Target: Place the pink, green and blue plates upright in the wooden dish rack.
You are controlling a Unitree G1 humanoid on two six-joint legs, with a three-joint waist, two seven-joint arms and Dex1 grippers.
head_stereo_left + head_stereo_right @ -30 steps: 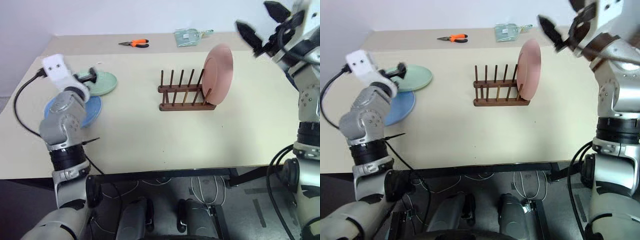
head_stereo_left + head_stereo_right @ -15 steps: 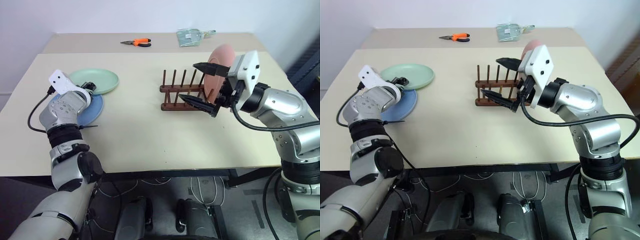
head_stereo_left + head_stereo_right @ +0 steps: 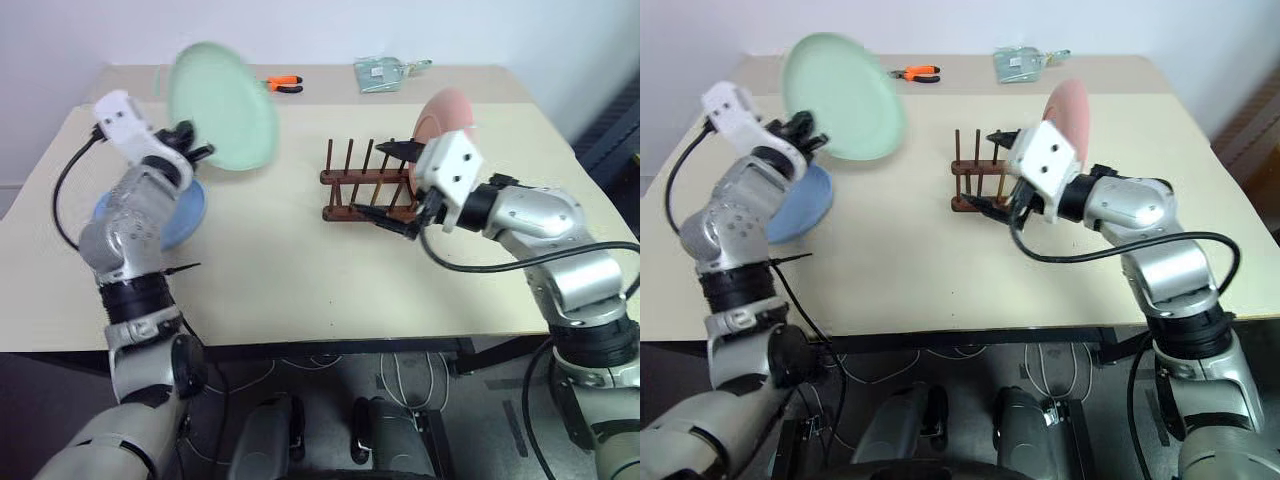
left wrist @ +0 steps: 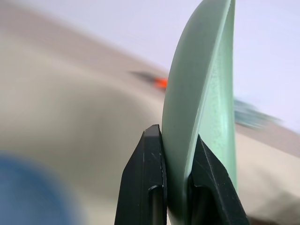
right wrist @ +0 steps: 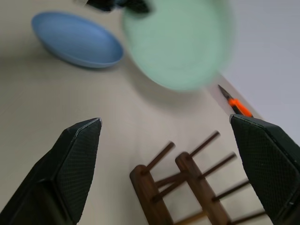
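The left gripper [image 3: 190, 150] is clamping the rim of the green plate [image 3: 222, 105] and holding it on edge in the air above the worktop [image 3: 260, 270], behind and to the right of the blue plate [image 3: 180, 215] lying flat there. The wooden dish rack [image 3: 365, 190] is standing well off toward the robot's right of the lifted plate, its peg rows running left to right, with empty slots facing that way. The pink plate [image 3: 445, 115] is already standing upright at the rack's far right end. The right gripper [image 3: 397, 187] is hovering just beside the rack, its fingers [image 5: 75, 164] spread wide and holding nothing.
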